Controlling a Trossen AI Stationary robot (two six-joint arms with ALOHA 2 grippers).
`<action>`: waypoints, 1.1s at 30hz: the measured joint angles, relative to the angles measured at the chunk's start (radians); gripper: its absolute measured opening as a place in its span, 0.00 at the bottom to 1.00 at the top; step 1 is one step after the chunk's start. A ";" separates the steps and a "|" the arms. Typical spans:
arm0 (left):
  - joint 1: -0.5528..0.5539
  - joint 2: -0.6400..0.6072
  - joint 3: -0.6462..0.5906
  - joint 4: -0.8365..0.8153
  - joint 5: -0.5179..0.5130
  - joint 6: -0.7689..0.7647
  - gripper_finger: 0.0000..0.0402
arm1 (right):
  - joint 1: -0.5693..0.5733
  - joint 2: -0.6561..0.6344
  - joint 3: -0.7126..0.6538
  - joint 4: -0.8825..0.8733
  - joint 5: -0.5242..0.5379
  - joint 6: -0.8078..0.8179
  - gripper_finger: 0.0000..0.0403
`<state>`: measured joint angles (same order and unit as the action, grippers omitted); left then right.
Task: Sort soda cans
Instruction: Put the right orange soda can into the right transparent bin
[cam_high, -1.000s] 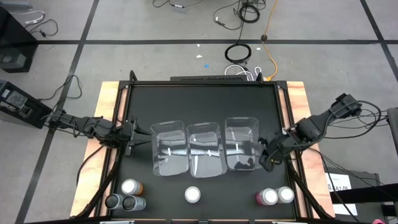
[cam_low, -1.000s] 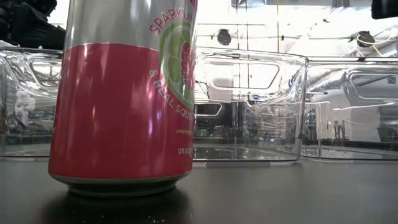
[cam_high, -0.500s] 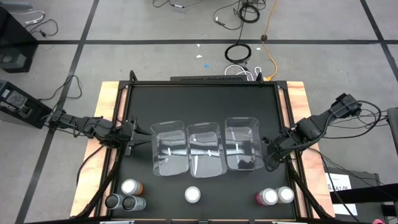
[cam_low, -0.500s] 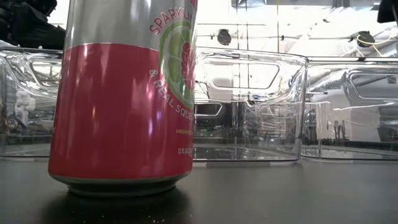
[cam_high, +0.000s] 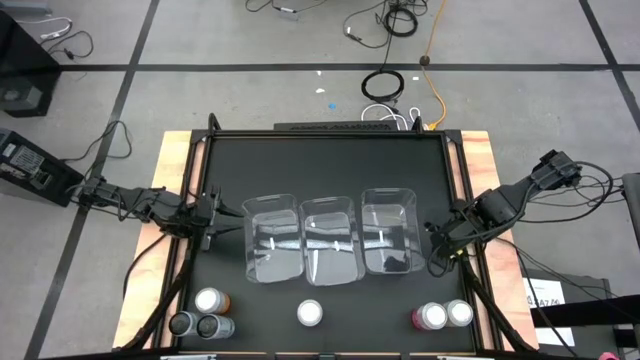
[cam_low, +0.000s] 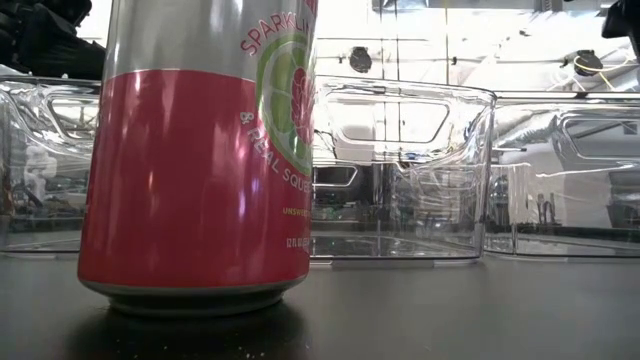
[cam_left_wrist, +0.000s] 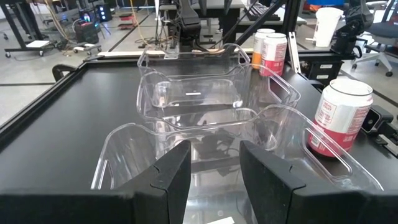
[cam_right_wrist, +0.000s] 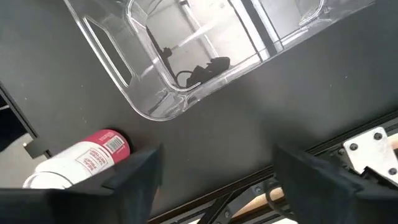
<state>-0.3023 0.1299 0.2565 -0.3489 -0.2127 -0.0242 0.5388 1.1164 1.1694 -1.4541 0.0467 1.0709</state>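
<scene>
Six soda cans stand upright along the table's near edge. An orange one (cam_high: 210, 300) and two silver-grey ones (cam_high: 182, 323) (cam_high: 213, 326) are at the near left. A red-pink one (cam_high: 310, 313) is in the middle and fills the low view (cam_low: 200, 150). A red-pink one (cam_high: 430, 317) and an orange one (cam_high: 459, 312) are at the near right. My left gripper (cam_high: 215, 222) is open and empty beside the left bin (cam_high: 272, 238); its fingers show in the left wrist view (cam_left_wrist: 214, 180). My right gripper (cam_high: 440, 252) is open and empty beside the right bin (cam_high: 390, 232), above the table with the red-pink can (cam_right_wrist: 81, 158) below it.
Three clear plastic bins stand side by side at the table's middle; the middle bin (cam_high: 331, 240) is between the two others. The table (cam_high: 330, 160) has a raised black frame and wooden side strips. Cables lie on the floor beyond the far edge.
My right gripper has moved a little toward the table's right edge, away from the right bin, staying open. The cans and bins have not moved.
</scene>
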 joint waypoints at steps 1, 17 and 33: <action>0.000 0.000 0.000 0.000 0.000 0.000 0.37 | 0.000 0.000 0.000 -0.005 0.000 -0.008 0.77; 0.000 0.000 0.000 0.000 0.000 0.003 0.37 | 0.000 0.000 0.000 -0.015 0.004 -0.026 0.88; 0.000 0.000 0.000 -0.001 0.000 0.003 0.37 | 0.000 0.000 0.000 -0.030 0.005 -0.088 0.89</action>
<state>-0.3023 0.1297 0.2565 -0.3496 -0.2127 -0.0216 0.5388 1.1164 1.1694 -1.4837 0.0521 0.9829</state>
